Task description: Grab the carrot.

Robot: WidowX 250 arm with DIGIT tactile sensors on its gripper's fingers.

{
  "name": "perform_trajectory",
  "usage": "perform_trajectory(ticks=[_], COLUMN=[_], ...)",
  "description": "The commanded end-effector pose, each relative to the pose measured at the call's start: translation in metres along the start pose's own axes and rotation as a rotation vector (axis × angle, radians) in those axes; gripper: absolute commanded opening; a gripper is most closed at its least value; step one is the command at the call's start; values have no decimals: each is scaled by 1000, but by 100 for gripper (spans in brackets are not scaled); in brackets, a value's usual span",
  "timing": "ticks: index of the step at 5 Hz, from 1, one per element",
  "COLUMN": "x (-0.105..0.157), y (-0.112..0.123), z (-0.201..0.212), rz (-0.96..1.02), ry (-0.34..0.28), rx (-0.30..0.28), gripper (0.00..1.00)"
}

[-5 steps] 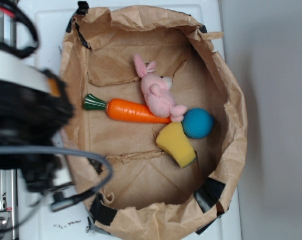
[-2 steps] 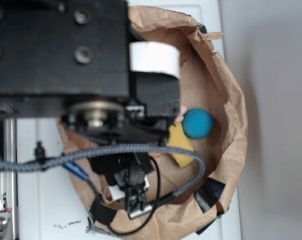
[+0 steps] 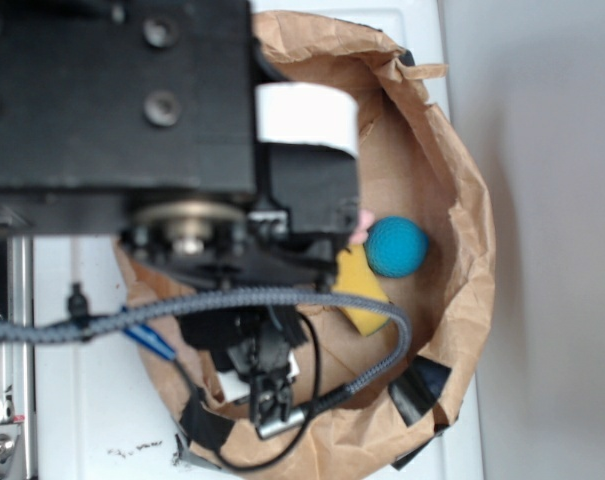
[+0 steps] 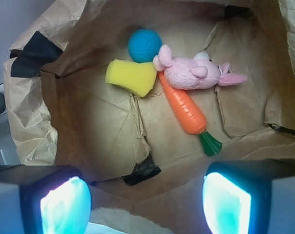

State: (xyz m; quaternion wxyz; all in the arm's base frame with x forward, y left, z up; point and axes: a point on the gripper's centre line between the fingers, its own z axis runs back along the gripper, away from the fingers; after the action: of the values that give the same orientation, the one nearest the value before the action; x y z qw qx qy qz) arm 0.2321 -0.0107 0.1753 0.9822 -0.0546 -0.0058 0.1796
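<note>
My fingers (image 4: 147, 202) are hanging wide apart over the paper bag (image 4: 35, 131), holding nothing. The carrot (image 4: 184, 106) is lying up and right of centre, running diagonally, green top pointing lower right, so I'm guessing I'll need to twist.

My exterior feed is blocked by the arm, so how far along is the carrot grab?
Done: the gripper hangs over the open paper bag. In hand: nothing; the jaws are spread and empty. Left: descend and close on the carrot, which lies on the bag floor against the pink bunny, beside the yellow sponge.
</note>
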Motion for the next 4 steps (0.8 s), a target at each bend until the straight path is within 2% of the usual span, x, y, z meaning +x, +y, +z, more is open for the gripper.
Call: perform_trajectory(ticks=[1,2,3,4], x=[27,21,8,2], y=[19,37,52,59], z=[-49,-65,-87,-116], rz=[1,-57,-103,-128], ry=[12,58,8,-99], rx=[-4,-12,-8,-46], gripper=[100,100,100,100])
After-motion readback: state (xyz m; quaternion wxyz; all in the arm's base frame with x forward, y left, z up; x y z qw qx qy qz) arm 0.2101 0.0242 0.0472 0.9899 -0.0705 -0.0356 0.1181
